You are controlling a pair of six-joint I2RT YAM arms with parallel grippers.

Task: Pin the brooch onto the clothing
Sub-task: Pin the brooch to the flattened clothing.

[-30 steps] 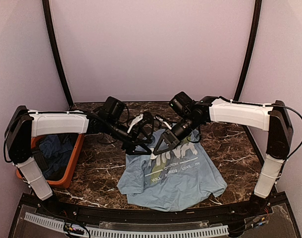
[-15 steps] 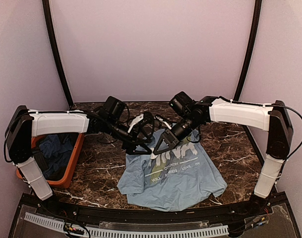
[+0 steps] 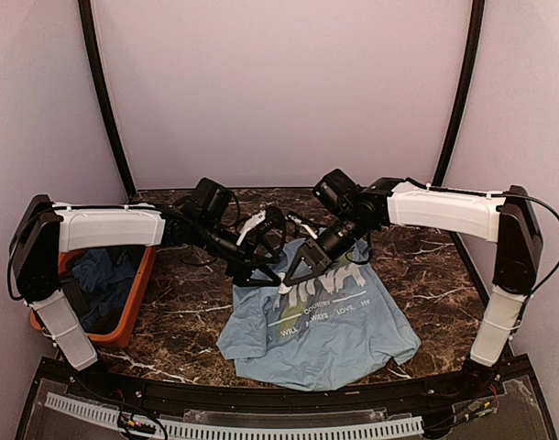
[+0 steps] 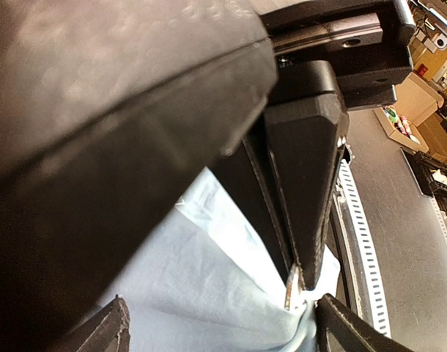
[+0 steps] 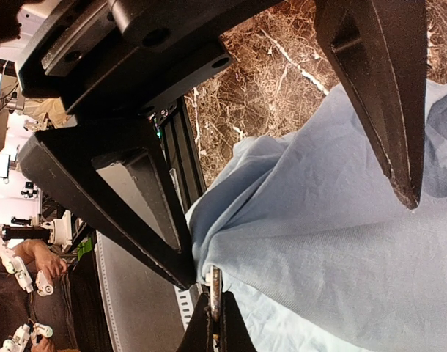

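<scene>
Little has changed in the last second: the left gripper (image 4: 227, 330) has spread its fingers a touch wider, and both arms hold the same places over the table (image 3: 169, 312).

The shirt (image 3: 334, 330) lies flat on the marble, from the table's centre out toward 5 o'clock. The two grippers meet at its 11 o'clock edge. The left one reaches in from 9 o'clock and the right one comes down from 2 o'clock.

The left gripper is open. Seen from the right wrist, its two fingers (image 5: 377, 95) stand well apart on either side of a raised fold of the shirt, and neither is clamped on the cloth.

The right gripper (image 5: 212, 319) is closed, its tips pressed together on a thin metallic piece that appears to be the brooch (image 4: 292, 287) seen edge-on. The brooch sits right at the crest of that fold, touching the fabric. I cannot tell whether it has gone through the cloth.

At 9 o'clock on the table stands an orange bin (image 3: 142, 293) with darker blue clothes (image 3: 101, 284) inside.
</scene>
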